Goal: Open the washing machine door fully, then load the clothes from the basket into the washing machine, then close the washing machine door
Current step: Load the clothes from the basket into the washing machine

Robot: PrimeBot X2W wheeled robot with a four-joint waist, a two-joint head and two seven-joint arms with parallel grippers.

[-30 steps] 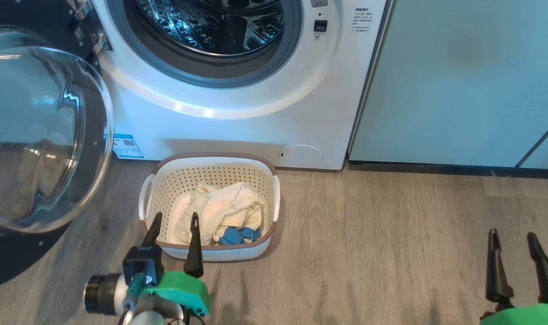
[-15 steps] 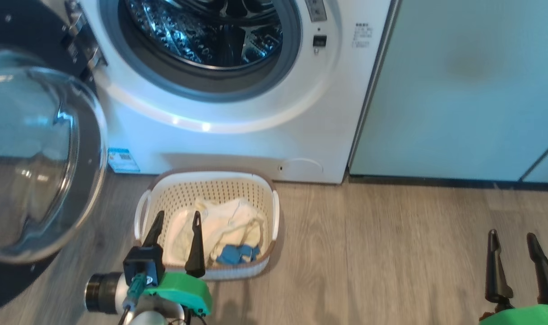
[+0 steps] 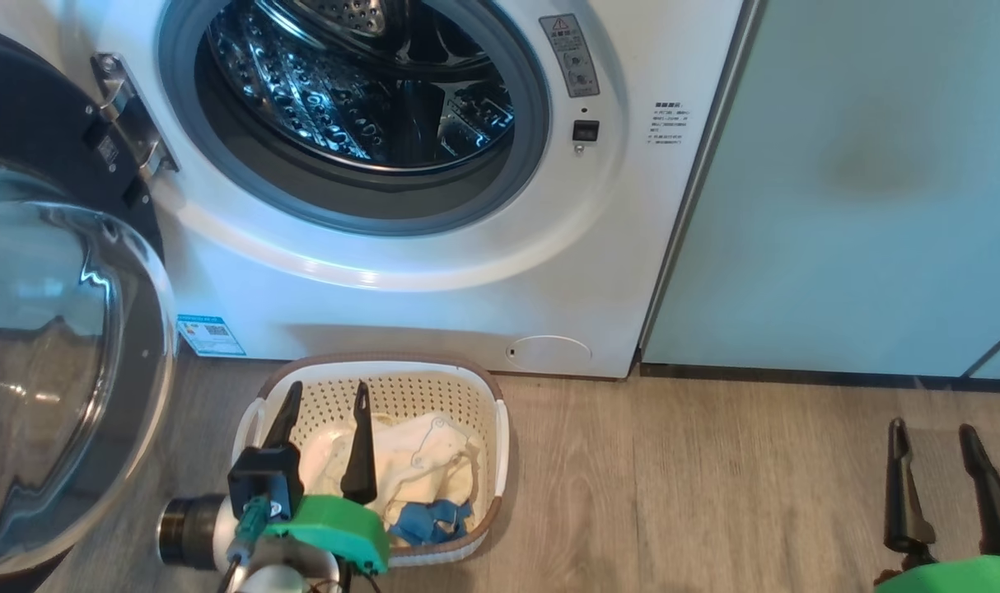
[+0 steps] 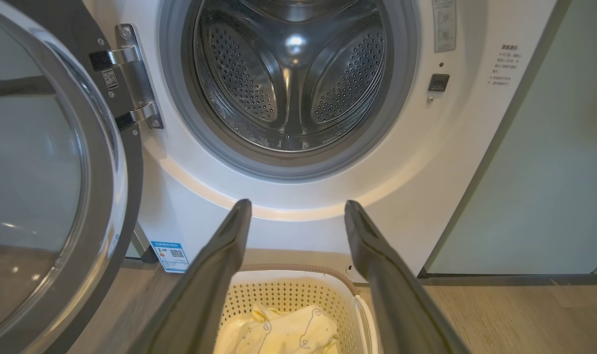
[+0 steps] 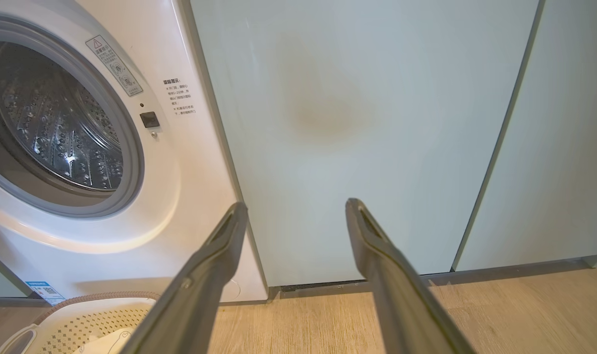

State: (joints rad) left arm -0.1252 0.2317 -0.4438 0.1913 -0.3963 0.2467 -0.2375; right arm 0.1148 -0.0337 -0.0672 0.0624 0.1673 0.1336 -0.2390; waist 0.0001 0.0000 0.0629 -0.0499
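The white washing machine [image 3: 434,272] stands with its steel drum [image 3: 360,107] exposed. Its door [image 3: 55,354], a black ring around a bulging glass bowl, is swung wide open to the left on its metal hinge [image 3: 129,123]. On the floor in front sits the cream basket [image 3: 385,364] with pale yellow and blue clothes [image 3: 422,461] in it. My left gripper [image 3: 328,387] is open above the basket's left half, holding nothing; in its wrist view this left gripper [image 4: 298,204] points at the machine front, with the clothes [image 4: 288,334] below. My right gripper [image 3: 931,428] is open over bare floor at the far right.
Pale green cabinets [image 3: 862,181] stand right of the machine, and the right gripper [image 5: 296,204] faces a cabinet door [image 5: 352,123]. Wood-look floor [image 3: 698,494] stretches between the basket and the right gripper. The open door takes up the left side.
The whole head picture has slid downward, so the camera has moved; more of the drum shows. My left fingers now overlap farther into the basket. Both grippers stay open.
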